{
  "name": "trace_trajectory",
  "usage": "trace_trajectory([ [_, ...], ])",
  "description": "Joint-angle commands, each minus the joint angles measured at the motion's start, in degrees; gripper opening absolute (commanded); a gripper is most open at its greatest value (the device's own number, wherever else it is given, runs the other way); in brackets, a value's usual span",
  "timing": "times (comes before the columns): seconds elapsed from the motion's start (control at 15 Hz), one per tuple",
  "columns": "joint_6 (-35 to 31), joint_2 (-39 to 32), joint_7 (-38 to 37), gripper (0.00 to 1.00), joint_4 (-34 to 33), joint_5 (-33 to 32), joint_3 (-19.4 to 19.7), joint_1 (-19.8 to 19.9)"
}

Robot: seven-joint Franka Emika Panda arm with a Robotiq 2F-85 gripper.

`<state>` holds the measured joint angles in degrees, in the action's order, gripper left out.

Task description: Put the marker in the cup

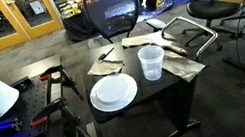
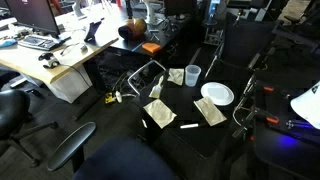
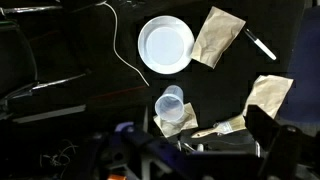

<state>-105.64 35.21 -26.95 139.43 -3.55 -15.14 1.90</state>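
The marker (image 3: 262, 45) is a short white stick with a dark cap lying flat on the black table beside a brown napkin (image 3: 218, 36). It also shows in both exterior views (image 1: 108, 53) (image 2: 188, 126). The clear plastic cup (image 3: 171, 105) stands upright beside another napkin, also seen in both exterior views (image 1: 151, 62) (image 2: 192, 74). My gripper (image 3: 190, 150) shows only as dark blurred fingers at the bottom of the wrist view. It is high above the table, spread wide and empty, nearer the cup than the marker.
A round white plate (image 3: 166, 44) (image 1: 113, 91) (image 2: 217, 94) sits near the cup. A paintbrush (image 3: 225, 127) lies by a third napkin (image 3: 268, 95). A cable (image 3: 118, 45) runs past the plate. Office chairs (image 1: 113, 14) and desks surround the small table.
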Motion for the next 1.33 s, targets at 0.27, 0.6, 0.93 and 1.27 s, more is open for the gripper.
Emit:
trace_trajectory([
  [0.27, 0.2, -0.2, -0.4, 1.00, -0.1, -0.5, 0.8, -0.9],
  [0.6, -3.8, -4.3, 4.0, 1.00, 0.2, -2.1, 0.9, -2.6],
  [0.93, -17.1, -13.1, 15.6, 1.00, 3.0, 0.3, 2.7, -7.1],
  [1.27, -27.2, -23.8, 27.6, 1.00, 4.2, 1.6, 4.0, -10.9],
])
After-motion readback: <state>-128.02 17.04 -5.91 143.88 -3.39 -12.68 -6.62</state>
